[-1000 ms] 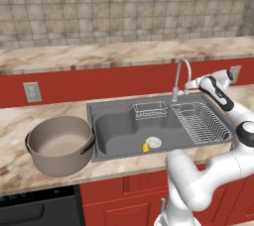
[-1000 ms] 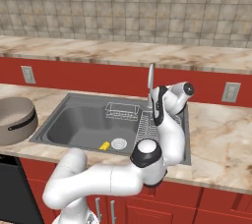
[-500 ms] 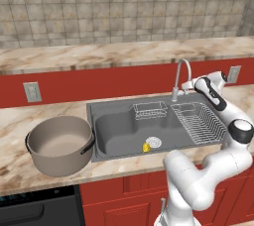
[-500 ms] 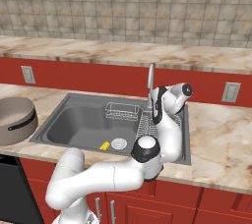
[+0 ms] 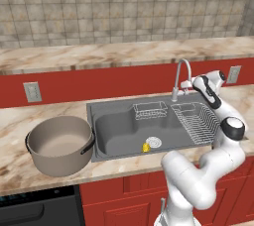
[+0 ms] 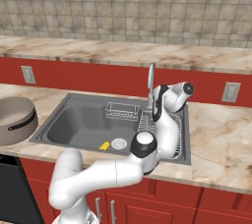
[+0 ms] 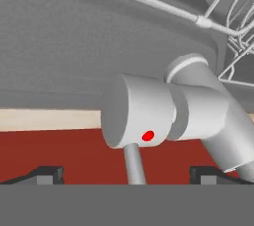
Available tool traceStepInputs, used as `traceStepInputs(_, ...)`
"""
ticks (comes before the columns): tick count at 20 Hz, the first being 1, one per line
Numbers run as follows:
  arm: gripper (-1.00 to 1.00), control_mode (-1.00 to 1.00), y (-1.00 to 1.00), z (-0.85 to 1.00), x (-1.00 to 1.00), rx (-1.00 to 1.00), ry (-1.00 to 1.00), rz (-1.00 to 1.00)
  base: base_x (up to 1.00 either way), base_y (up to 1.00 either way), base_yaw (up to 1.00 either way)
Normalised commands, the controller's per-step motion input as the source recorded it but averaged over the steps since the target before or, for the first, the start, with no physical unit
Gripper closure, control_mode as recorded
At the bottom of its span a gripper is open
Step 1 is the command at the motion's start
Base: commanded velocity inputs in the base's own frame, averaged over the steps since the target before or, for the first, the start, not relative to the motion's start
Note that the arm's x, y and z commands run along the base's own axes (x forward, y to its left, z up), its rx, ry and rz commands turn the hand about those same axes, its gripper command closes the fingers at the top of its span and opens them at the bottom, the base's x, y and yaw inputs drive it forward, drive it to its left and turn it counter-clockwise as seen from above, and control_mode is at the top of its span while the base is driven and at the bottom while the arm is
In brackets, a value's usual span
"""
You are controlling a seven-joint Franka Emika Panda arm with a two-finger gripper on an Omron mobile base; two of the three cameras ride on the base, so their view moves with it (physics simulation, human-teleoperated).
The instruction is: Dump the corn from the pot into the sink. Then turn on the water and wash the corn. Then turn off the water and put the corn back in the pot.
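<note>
In the left base view, the corn [image 5: 146, 146] lies in the sink [image 5: 115, 131] beside the drain, well apart from the end effector [image 5: 187, 84] up at the faucet [image 5: 178, 75]; the pot [image 5: 60, 144] stands on the worktop [image 5: 15, 121]. In the right base view, the arm bends over the dish rack [image 6: 147, 120]. In the hand view, the fingers [image 7: 45, 174] stand wide apart below the faucet handle [image 7: 141, 113].

Faucet valve close ahead

The faucet valve [image 7: 144, 113] and its lever [image 7: 134, 163] block the wide-spread pincer [image 7: 126, 173]; wire rack [image 5: 198, 121] crowds beside it.
</note>
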Motion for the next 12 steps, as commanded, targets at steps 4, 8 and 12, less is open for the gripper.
traceStepInputs(4,-1.0,-1.0,-0.36,-0.17,0.26,0.0,0.0,0.0,0.0,0.0,0.0)
traceStepInputs(8,-1.0,-1.0,-0.33,-0.26,0.21,0.0,0.0,0.0,0.0,0.0,0.0)
traceStepInputs(12,-1.0,-1.0,-0.32,-0.29,0.13,0.0,0.0,0.0,0.0,0.0,0.0)
